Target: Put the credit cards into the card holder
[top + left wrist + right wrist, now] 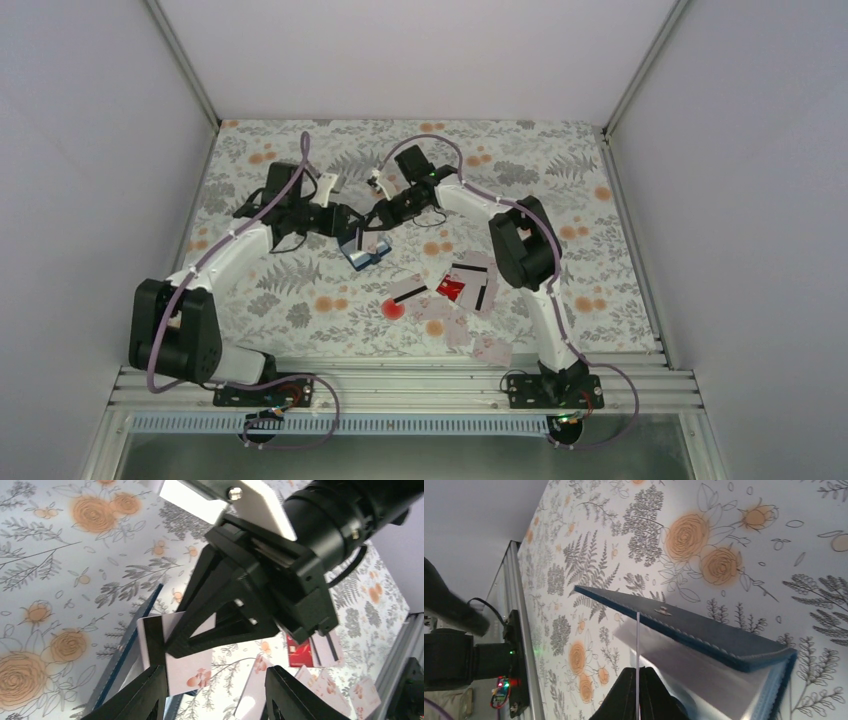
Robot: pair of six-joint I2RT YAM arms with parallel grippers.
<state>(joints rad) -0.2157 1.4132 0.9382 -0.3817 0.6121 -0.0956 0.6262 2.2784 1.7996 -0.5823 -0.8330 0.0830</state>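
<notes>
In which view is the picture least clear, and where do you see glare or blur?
Top external: even soft light, sharp. Left wrist: right gripper is a dark mass with little detail; the white bracket above it glares. Right wrist: card holder sharp, fingers dim.

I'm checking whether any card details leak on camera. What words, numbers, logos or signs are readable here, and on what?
No text can be read in any view.
red card: any print is too blurred to read.
card pinched by the right tool: black stripe and flower pattern, no lettering seen.
card holder: no lettering visible.
loose cards: too small to read.
</notes>
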